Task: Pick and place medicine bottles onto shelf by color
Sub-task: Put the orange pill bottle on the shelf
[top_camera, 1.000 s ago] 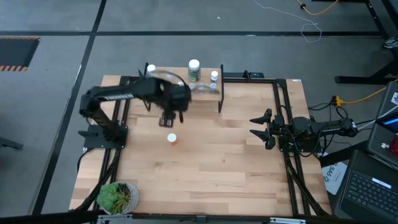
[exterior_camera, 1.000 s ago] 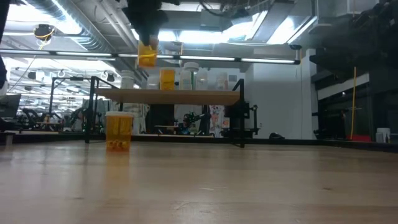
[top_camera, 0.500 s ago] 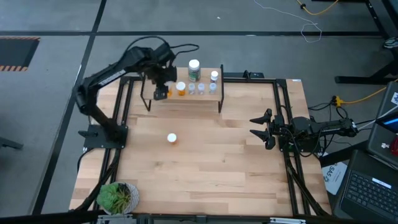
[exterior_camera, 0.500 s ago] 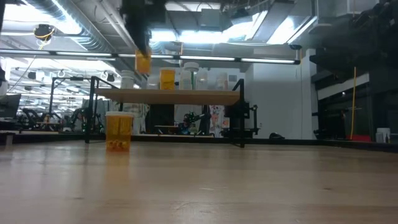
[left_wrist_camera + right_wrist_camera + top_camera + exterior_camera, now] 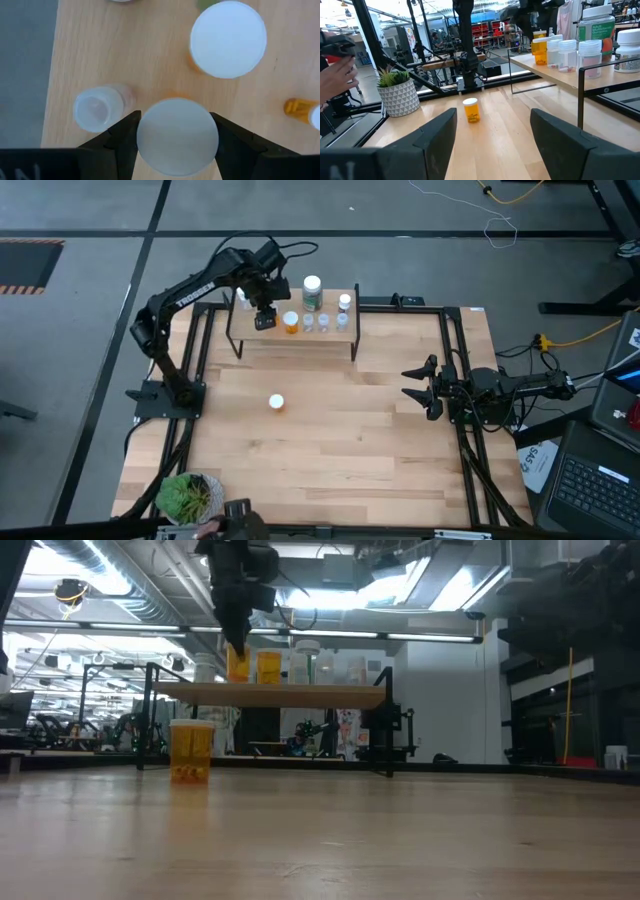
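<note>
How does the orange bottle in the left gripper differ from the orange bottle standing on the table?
The held orange bottle is up at the shelf, clamped by the left gripper; the table orange bottle stands free on the tabletop, with no gripper near. The held one has another orange bottle beside it; the table one stands alone. Both are upright, orange, white-capped.

Orange bottle (image 5: pixel 276 403) with white cap standing on the light-wood counter (image 5: pixel 330 440); black arm (image 5: pixel 190 285) reaching over the pale shelf (image 5: pixel 300 336); green plant (image 5: pixel 185 497) sitting in a white patterned pot.
</note>
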`<state>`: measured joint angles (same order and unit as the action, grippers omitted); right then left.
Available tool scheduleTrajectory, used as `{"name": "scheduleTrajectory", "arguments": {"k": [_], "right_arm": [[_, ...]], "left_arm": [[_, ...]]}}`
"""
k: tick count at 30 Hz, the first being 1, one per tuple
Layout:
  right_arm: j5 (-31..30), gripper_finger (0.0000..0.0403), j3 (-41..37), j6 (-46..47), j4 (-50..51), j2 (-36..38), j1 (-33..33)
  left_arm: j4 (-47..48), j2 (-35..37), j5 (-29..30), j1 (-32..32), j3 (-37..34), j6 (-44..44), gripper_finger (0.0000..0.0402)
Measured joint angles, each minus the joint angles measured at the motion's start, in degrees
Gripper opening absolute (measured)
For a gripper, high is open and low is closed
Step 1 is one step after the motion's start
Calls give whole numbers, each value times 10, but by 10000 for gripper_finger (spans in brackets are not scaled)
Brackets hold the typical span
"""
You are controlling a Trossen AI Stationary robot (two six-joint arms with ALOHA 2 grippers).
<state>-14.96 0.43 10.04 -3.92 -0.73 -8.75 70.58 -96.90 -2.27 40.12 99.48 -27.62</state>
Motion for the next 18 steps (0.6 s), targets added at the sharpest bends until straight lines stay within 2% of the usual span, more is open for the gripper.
{"name": "scheduleTrajectory", "arguments": {"k": [13,18], "right_arm": [[0,255,0,0,0,0,0],[0,255,0,0,0,0,0]], "left_arm": [[-26,0,4,5,0,-14,262],[-35,4,23,-1,0,-15,273]]}}
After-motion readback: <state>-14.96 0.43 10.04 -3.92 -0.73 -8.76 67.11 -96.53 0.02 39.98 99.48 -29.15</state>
